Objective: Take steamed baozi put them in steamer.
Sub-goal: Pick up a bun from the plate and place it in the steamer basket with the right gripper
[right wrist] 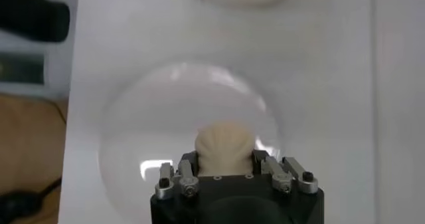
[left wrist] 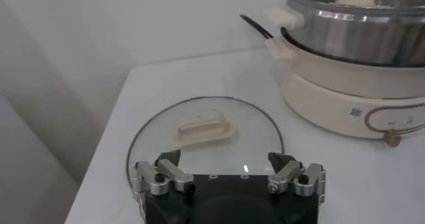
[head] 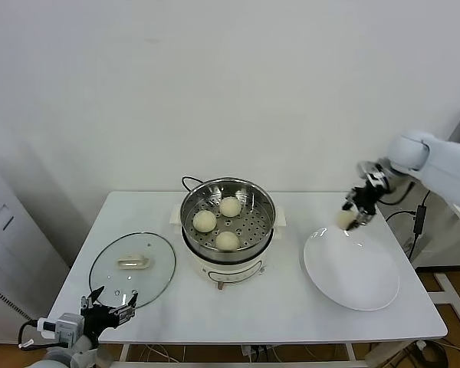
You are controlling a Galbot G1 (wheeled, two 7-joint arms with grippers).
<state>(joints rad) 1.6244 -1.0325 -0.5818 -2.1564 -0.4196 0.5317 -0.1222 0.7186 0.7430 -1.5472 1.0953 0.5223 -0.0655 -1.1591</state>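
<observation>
While right gripper [head: 358, 208] grips baozi [head: 343, 221], plate [head: 368, 284] rim below.

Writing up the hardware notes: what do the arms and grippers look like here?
The right arm has a smooth white rounded shell ending in a dark wrist with exposed cabling. The right gripper and left gripper match: black body, silver metal finger brackets with black screws, dark fingertips. A black cable loops by the left wrist.

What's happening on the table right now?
The right end effector is shut on the last steamed baozi, holding it above the far edge of the white plate. Three baozi already sit in the open steamer. The left end effector waits open near the glass lid.
</observation>
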